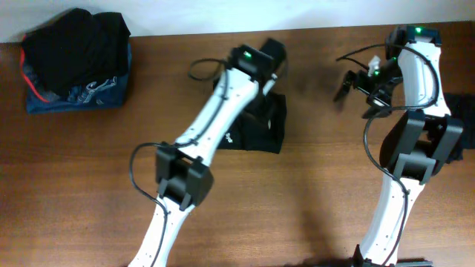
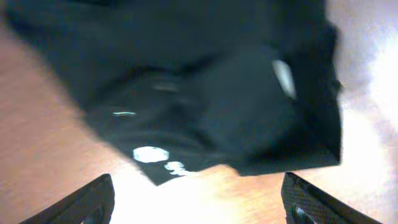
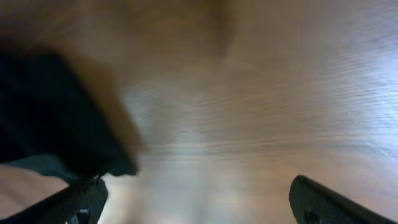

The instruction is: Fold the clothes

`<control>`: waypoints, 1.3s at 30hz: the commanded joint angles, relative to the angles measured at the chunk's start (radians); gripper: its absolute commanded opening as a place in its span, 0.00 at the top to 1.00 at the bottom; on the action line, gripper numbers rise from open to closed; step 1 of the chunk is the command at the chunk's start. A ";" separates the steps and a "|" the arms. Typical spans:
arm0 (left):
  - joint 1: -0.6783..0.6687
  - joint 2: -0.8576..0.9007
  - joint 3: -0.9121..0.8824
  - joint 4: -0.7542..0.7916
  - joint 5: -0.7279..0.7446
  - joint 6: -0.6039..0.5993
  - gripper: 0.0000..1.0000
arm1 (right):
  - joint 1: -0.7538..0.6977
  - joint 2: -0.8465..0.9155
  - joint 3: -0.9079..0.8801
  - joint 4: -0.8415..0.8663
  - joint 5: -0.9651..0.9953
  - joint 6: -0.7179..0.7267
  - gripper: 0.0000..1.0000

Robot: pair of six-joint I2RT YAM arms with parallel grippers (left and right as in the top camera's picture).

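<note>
**Asker:** Where is the black T-shirt [image 1: 269, 122]?

**Describer:** It lies rumpled on the table [image 1: 312, 215], not yet folded. It is about midway along the table and nearer the far edge. A small white logo [image 2: 149, 154] shows near one corner.

**Asker:** Is anything holding it?

**Describer:** No. The left fingers [image 2: 90, 200] hang just above it, spread wide and clear of the cloth. The right fingers [image 3: 84, 199] are spread too, and empty. They are over bare wood towards the right edge, and moving.

**Asker:** Is the folding done?

**Describer:** It has yet to be done, and the wrist view is too blurred to judge the edges.

**Asker:** What surrounds it?

**Describer:** The table is brown wood grain, smooth and slightly glossy. A heap of other clothes [image 1: 74, 59], black over blue, sits in the far left corner. A pale wall [image 1: 223, 11] runs behind the far edge.
</note>
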 commanded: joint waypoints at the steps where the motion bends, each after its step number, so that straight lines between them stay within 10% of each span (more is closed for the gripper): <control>1: 0.130 0.004 0.112 -0.029 0.018 -0.047 0.14 | 0.064 -0.033 0.018 0.038 -0.123 -0.042 0.01; 12: 0.377 0.007 0.036 -0.048 0.235 -0.064 0.08 | 0.291 -0.033 0.018 0.265 -0.228 -0.120 0.01; 39: 0.279 0.008 -0.501 0.278 0.341 -0.035 0.07 | 0.445 -0.019 -0.013 0.317 -0.066 -0.108 0.01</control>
